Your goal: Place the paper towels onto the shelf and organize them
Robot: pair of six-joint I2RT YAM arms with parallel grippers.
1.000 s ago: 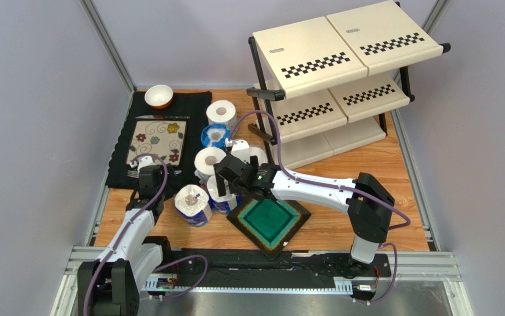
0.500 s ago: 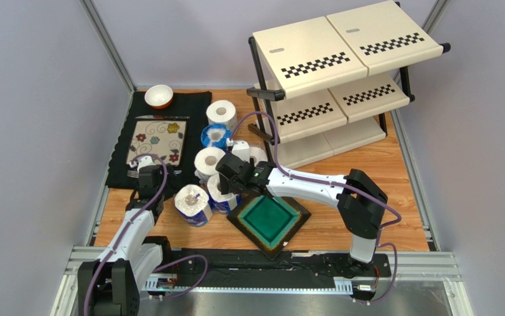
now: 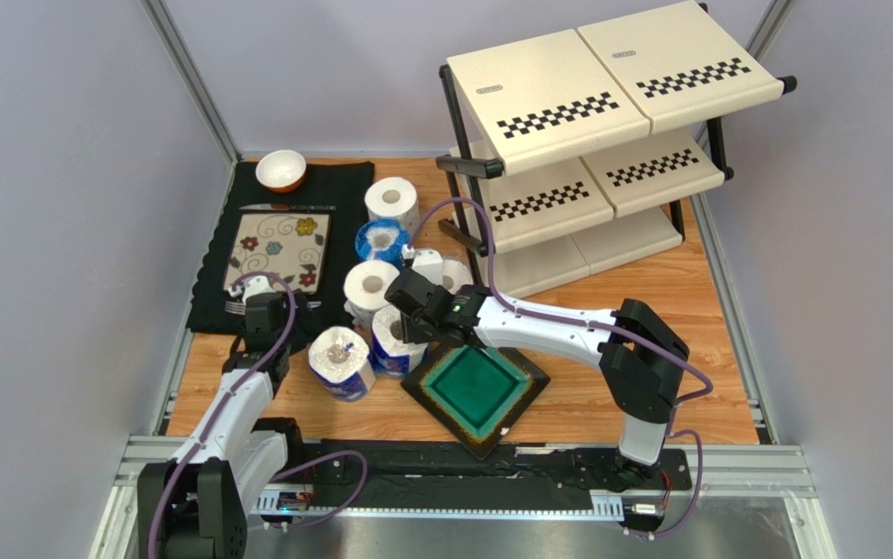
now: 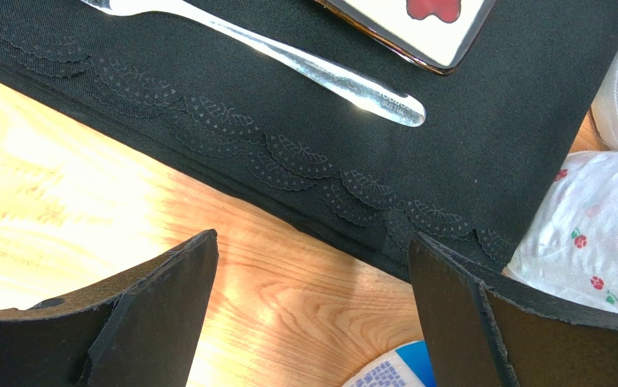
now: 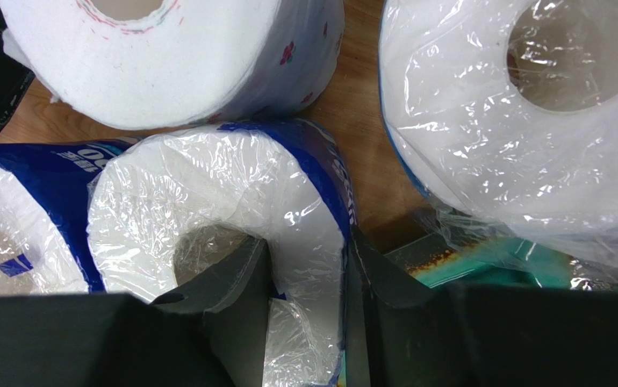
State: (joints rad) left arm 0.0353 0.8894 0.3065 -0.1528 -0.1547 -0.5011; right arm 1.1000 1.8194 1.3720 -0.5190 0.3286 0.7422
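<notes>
Noting the big things first: the three-tier cream plastic shelf (image 3: 580, 105), checkered strips on a black tube frame, stands at the far right of the wooden table (image 3: 650, 303); no roll on it that I can see. The black floral placemat (image 3: 340, 192) lies far left; the green glazed square dish (image 3: 477, 390) sits near the arm bases. All six paper towels (image 3: 391, 198) are clustered between placemat and shelf, so shelving has barely begun, by my reckoning.

The right gripper (image 5: 308, 270) is pinched tight on the wall of the blue-and-white wrapped roll (image 5: 231, 193); one finger is down the hollow core, the other outside. This roll stands at the dish's left corner, crowded by neighbours.

The left gripper (image 4: 312, 274) has its jaws wide apart and holds nothing; it hangs over the placemat's scalloped edge, near a silver fork (image 4: 288, 60).

Step in hand, as I judge it, is lifting the pinched roll. I would raise it straight up before swinging, since the neighbours crowd it; the film looks slippery and a one-wall pinch may let it pivot, so keep the wrist level and go slowly. Aim for a back corner of a tier, leaving room for the rest.
</notes>
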